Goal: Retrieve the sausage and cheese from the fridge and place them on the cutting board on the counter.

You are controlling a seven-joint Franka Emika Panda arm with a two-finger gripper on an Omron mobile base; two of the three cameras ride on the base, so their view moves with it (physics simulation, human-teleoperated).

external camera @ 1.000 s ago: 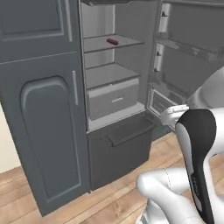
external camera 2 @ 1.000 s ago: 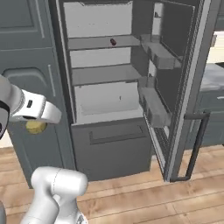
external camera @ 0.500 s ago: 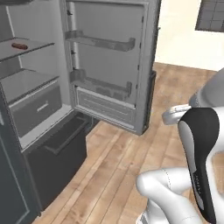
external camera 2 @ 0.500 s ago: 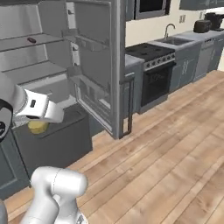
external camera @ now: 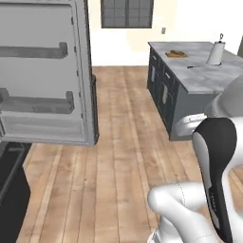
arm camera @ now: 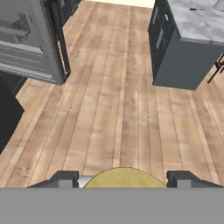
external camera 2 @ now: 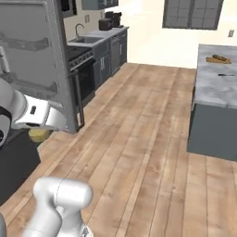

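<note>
Gripping the cheese (arm camera: 123,177), the gripper (arm camera: 123,179) is seen in the hand view with its two dark fingertips (arm camera: 64,178) set on either side of the pale yellow lump, closed against it. In the right base view the same yellow piece (external camera 2: 39,134) is seen just below the white hand, low at the left, above the wooden floor (external camera 2: 139,134). The fridge (external camera: 45,71) is seen with its door swung open, the pale inner shelves of the door turned toward the room. The counter (external camera: 199,71) is placed well apart from it across the floor, its grey-white marble top resting on dark cabinets. The cutting board (external camera: 176,54) is laid flat near the far end of that top, with a white paper towel roll (external camera: 215,52) standing upright nearer and to the right. The sausage cannot be made out
</note>
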